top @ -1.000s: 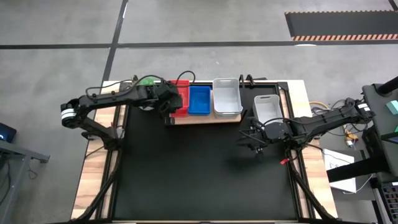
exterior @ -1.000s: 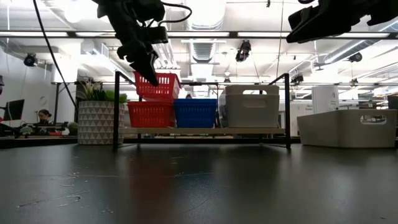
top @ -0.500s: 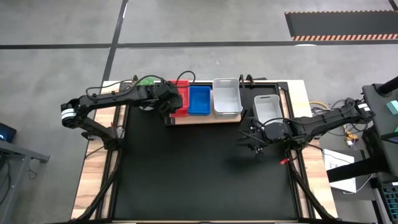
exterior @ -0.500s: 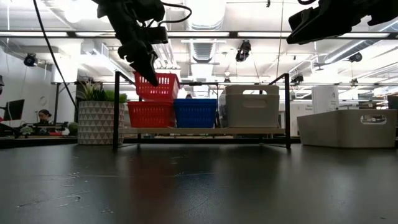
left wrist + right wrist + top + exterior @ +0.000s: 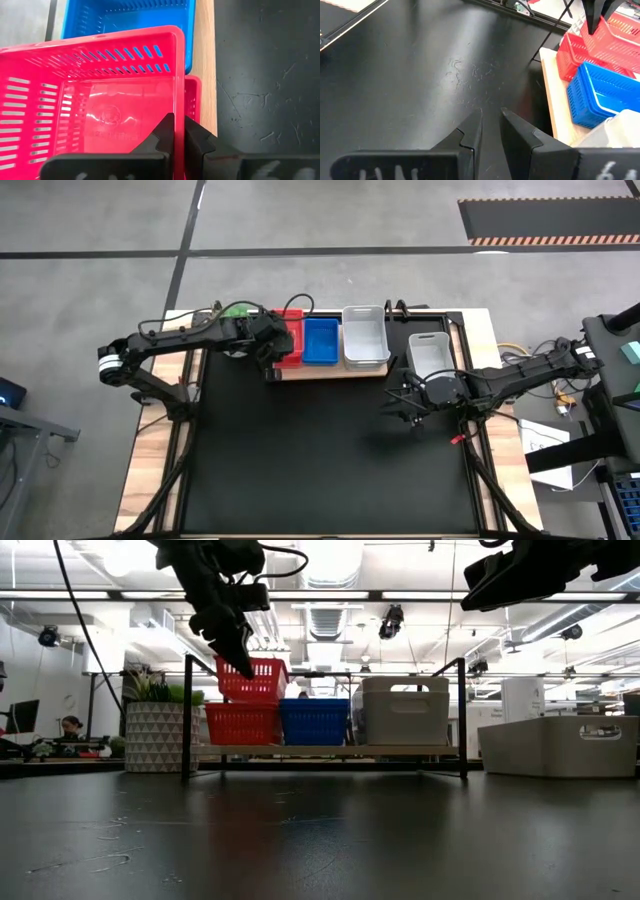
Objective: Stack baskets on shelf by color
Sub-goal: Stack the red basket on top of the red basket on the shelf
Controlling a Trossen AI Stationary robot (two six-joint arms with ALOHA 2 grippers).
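My left gripper (image 5: pixel 179 120) is shut on a red basket (image 5: pixel 255 678), which it holds over a second red basket (image 5: pixel 243 724) at the left end of the light-wood shelf (image 5: pixel 330 751). The held basket (image 5: pixel 100 100) sits a little farther back than the lower one (image 5: pixel 192 100). A blue basket (image 5: pixel 321 342) and a whitish-grey basket (image 5: pixel 365 335) stand to their right on the shelf. My right gripper (image 5: pixel 491 112) hovers above the table's right part, open by a narrow gap and holding nothing. My left gripper pinches the near side wall (image 5: pixel 175 95) of the upper red basket, one finger inside the basket and one outside. The fingers (image 5: pixel 240 658) come down on its rim from above, slanting. The basket hangs about level just over the lower red one; whether they touch, I cannot tell.
Another whitish-grey basket (image 5: pixel 430 352) stands on the table to the right of the shelf, just behind my right arm. A white patterned plant pot (image 5: pixel 155 735) stands left of the shelf. A black frame (image 5: pixel 187 715) rises at the shelf's ends. The black tabletop (image 5: pixel 320 450) stretches in front.
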